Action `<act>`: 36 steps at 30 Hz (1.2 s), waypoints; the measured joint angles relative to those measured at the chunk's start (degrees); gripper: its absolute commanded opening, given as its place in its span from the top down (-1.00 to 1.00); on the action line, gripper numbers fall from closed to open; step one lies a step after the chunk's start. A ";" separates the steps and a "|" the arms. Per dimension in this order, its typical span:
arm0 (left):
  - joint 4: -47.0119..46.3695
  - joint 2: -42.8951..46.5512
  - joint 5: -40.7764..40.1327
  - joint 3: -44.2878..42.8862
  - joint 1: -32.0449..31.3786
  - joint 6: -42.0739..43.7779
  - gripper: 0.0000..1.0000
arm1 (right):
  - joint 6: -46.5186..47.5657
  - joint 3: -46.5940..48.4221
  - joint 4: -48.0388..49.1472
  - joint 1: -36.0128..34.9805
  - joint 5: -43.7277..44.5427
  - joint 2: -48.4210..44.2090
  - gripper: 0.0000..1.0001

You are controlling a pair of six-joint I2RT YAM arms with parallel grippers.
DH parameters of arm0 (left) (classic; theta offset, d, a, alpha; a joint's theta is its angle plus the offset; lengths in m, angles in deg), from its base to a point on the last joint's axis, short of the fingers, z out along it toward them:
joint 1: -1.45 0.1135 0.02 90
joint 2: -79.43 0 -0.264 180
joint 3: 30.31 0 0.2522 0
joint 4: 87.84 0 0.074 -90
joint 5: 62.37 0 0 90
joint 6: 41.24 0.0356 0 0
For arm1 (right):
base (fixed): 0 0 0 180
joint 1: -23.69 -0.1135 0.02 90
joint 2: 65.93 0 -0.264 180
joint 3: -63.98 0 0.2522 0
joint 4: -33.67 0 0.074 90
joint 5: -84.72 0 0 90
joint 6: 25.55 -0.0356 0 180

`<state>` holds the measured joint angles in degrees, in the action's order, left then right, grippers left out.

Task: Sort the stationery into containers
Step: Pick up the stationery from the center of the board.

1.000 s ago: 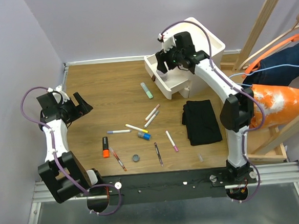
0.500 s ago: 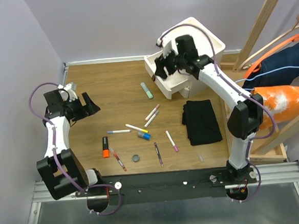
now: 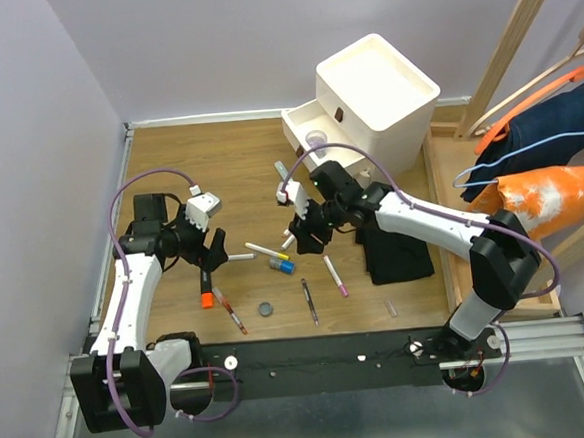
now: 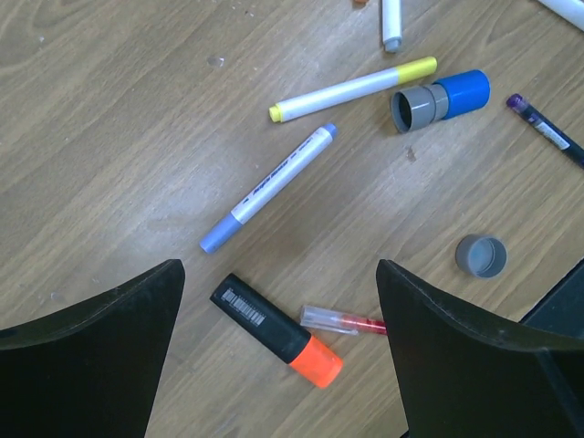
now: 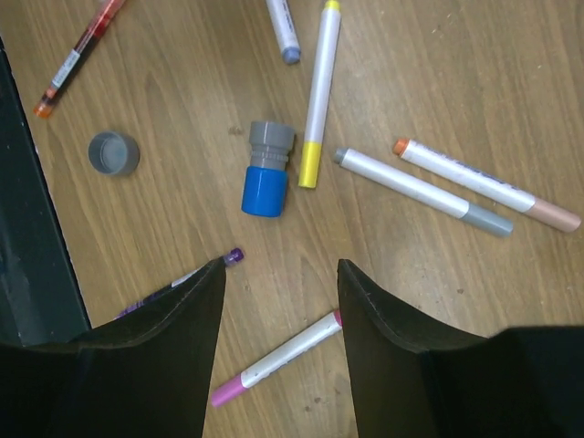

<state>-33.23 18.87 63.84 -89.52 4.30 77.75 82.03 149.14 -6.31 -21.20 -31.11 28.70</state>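
Pens and markers lie scattered on the wooden floor. My left gripper [image 3: 212, 253] [image 4: 278, 274] is open and empty, hovering over the orange highlighter [image 4: 276, 330] [image 3: 206, 288] and a red pen [image 4: 342, 320]. A blue-capped marker [image 4: 269, 187] and a yellow marker [image 4: 351, 88] lie just beyond. My right gripper [image 3: 306, 236] [image 5: 281, 269] is open and empty above a pink-capped marker [image 5: 274, 359] [image 3: 335, 275], with a blue and grey cap [image 5: 266, 171] ahead. The white cabinet [image 3: 373, 93] stands at the back with one drawer [image 3: 311, 137] pulled open.
A folded black cloth [image 3: 399, 242] lies right of the pens. A grey round cap [image 3: 266, 309] and a dark purple pen [image 3: 308, 300] lie near the front. A wooden rack [image 3: 506, 59] with orange and blue cloth stands at the right. Walls close the left and back.
My right gripper left the open drawer and came down and forward over the pens. My left gripper swung right and forward from the left wall to above the orange highlighter.
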 measured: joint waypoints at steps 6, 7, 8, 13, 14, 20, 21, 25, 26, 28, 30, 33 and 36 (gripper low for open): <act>0.44 0.87 -1.51 0.02 0.00 -0.09 -0.90 | 0.02 -6.25 5.29 -3.91 0.17 -0.55 -0.19; 0.22 1.44 -1.57 0.04 0.02 -0.35 -0.90 | 0.02 -6.88 6.27 -4.72 0.22 -0.55 -0.15; -0.09 2.27 -1.51 0.04 0.00 -0.52 -0.90 | 0.07 -7.54 7.50 -5.44 0.28 -0.48 -0.14; -0.76 4.17 -0.33 0.04 0.00 0.35 -0.88 | 0.07 -8.48 11.98 -7.37 0.83 1.38 -0.03; -0.81 4.35 -0.07 0.04 0.00 0.66 -0.87 | 0.07 -8.48 12.70 -7.34 0.94 1.95 -0.03; -0.81 5.75 1.01 0.13 0.02 3.48 -0.82 | 0.09 -8.48 15.19 -7.52 2.01 5.79 -0.02; -0.79 5.92 1.22 0.22 0.02 3.78 -0.82 | 0.09 -8.48 15.45 -7.58 2.12 6.23 -0.02; -0.81 6.03 1.97 0.28 0.02 3.98 -0.82 | 0.04 -8.48 16.31 -7.63 2.47 7.37 -0.01; -0.81 6.05 2.10 0.28 0.00 3.96 -0.82 | 0.04 -8.48 16.55 -7.63 2.58 7.61 0.01; -0.81 6.05 2.23 0.28 0.00 3.93 -0.82 | 0.04 -8.48 16.90 -7.63 2.67 8.07 0.06; -0.83 6.05 2.27 0.28 0.00 3.85 -0.82 | 0.04 -8.48 17.40 -7.63 2.86 8.83 0.09; -0.87 6.05 2.27 0.28 0.00 3.61 -0.82 | 0.07 -8.46 17.66 -7.63 3.32 10.36 0.19; -0.98 6.05 2.27 0.28 0.02 3.04 -0.82 | 0.04 -8.28 17.73 -7.69 3.41 10.99 0.27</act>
<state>-34.22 24.93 66.11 -89.24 4.32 80.79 82.07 140.86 11.42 -28.89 -27.70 39.69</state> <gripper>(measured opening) 0.910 0.407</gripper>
